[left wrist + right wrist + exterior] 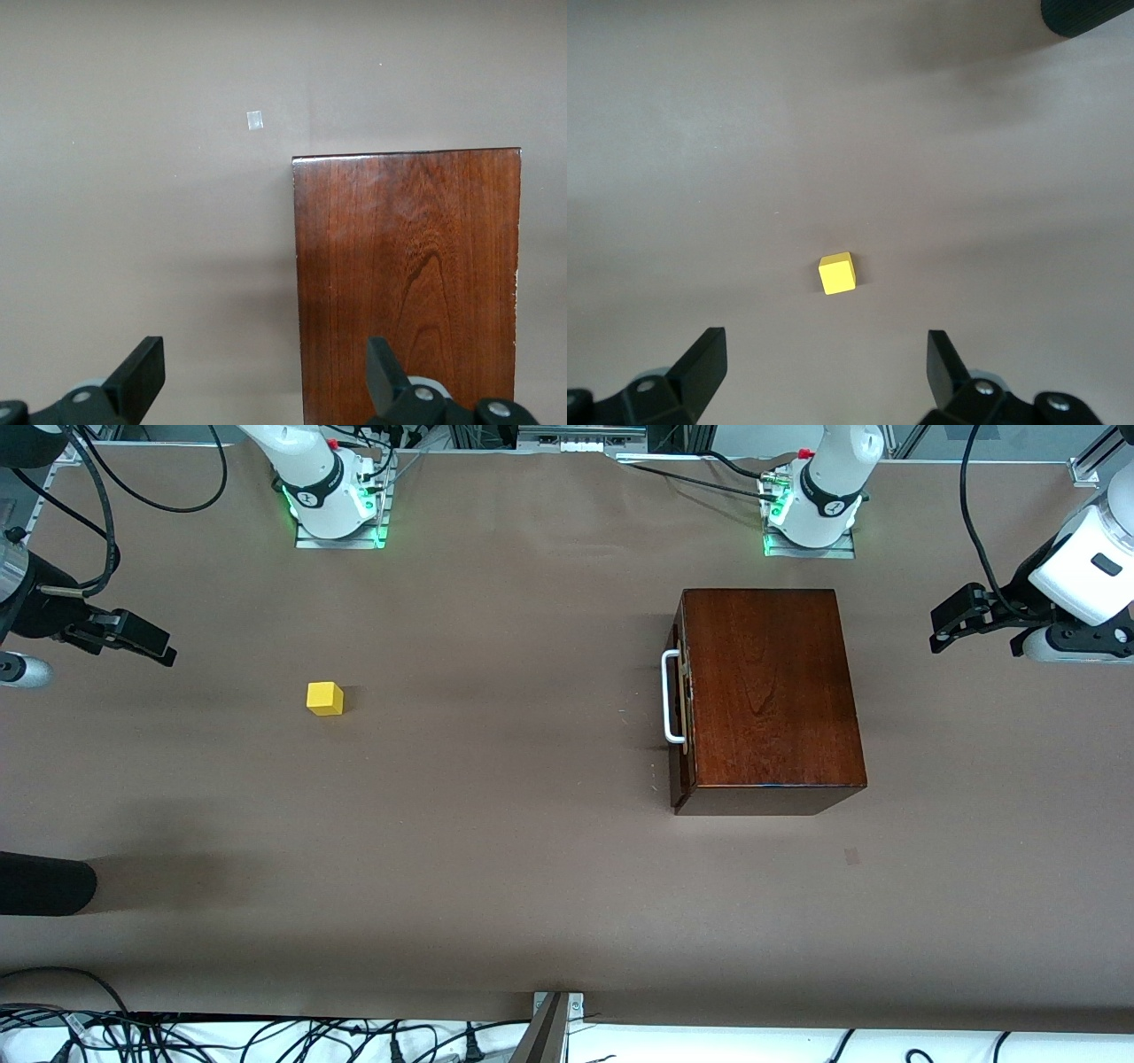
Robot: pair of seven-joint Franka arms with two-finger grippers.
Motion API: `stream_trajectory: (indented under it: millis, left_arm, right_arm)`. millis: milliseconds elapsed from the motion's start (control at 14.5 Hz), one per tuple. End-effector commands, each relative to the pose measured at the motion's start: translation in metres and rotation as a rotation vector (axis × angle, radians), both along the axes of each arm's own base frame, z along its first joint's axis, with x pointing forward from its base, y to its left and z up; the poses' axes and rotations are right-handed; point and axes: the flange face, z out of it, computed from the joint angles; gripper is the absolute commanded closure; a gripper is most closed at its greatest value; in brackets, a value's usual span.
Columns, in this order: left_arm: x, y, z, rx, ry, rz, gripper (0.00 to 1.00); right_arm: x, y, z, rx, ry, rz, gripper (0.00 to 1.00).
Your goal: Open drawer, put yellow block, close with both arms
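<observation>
The glossy reddish-brown box (771, 691) stands on the table toward the left arm's end. Its drawer is shut; only the dark front and white U-shaped handle (671, 695) show, facing the right arm's end. The pale tray is hidden inside. The yellow block (325, 698) sits alone on the table toward the right arm's end. My left gripper (946, 620) is open and empty, up in the air off the box's end; its wrist view shows the box top (407, 283) under one finger. My right gripper (151, 642) is open and empty, in the air near the yellow block (837, 274).
A black rounded object (44, 886) pokes in at the table edge nearer the camera at the right arm's end, also in the right wrist view (1090, 16). A small tape mark (851, 856) lies nearer the camera than the box. Cables run along the front edge.
</observation>
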Motion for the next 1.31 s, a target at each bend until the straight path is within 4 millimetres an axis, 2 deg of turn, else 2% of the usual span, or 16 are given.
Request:
stream_trajectory:
  millis: [0,690,1103,1241]
  left_arm:
    - [-0.002,0.003,0.009,0.005,-0.021,-0.020,0.00]
    - [-0.001,0.006,0.009,0.007,-0.023,-0.016,0.00]
    - [-0.001,0.008,0.009,0.006,-0.023,-0.011,0.00]
    - [-0.001,0.008,0.009,0.006,-0.023,-0.011,0.00]
  right_arm:
    - [0.002,0.000,0.003,0.001,-0.007,0.002,0.00]
    - [0.002,-0.001,0.002,-0.003,-0.007,0.000,0.00]
    - [0.003,-0.002,-0.011,-0.011,0.025,0.001,0.00]
    - [0.002,0.003,-0.013,-0.011,0.034,0.010,0.00]
